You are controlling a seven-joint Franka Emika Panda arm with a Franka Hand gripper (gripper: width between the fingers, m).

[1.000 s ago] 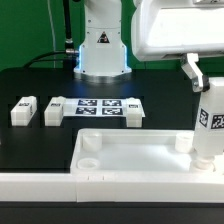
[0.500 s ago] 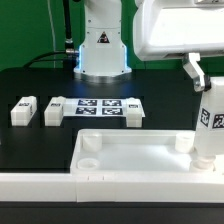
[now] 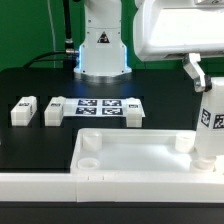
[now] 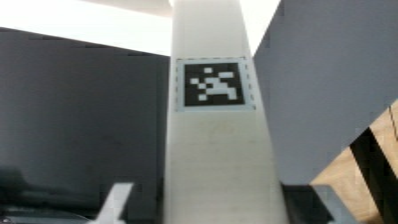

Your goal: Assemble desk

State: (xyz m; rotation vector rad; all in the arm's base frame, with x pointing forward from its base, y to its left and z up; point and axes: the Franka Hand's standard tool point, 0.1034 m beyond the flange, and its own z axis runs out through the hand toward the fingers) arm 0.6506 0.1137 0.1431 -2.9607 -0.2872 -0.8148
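Three loose legs (image 3: 22,111) lie on the counter (image 3: 40,85) behind the desk slab (image 3: 135,160). My gripper (image 3: 207,90) clamps a fourth leg (image 3: 212,125) upright at the slab's end on the exterior view's right. In the wrist view, the fourth leg (image 4: 217,150) runs down the middle of the frame. If it tilts, it could jam.

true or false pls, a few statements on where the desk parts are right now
1. The gripper holds a leg upright. True.
2. Three legs lie loose. True.
3. The slab has empty sockets on the exterior view's left. True.
4. The marker board lies on the slab. False: the marker board lies on the table, off the slab.
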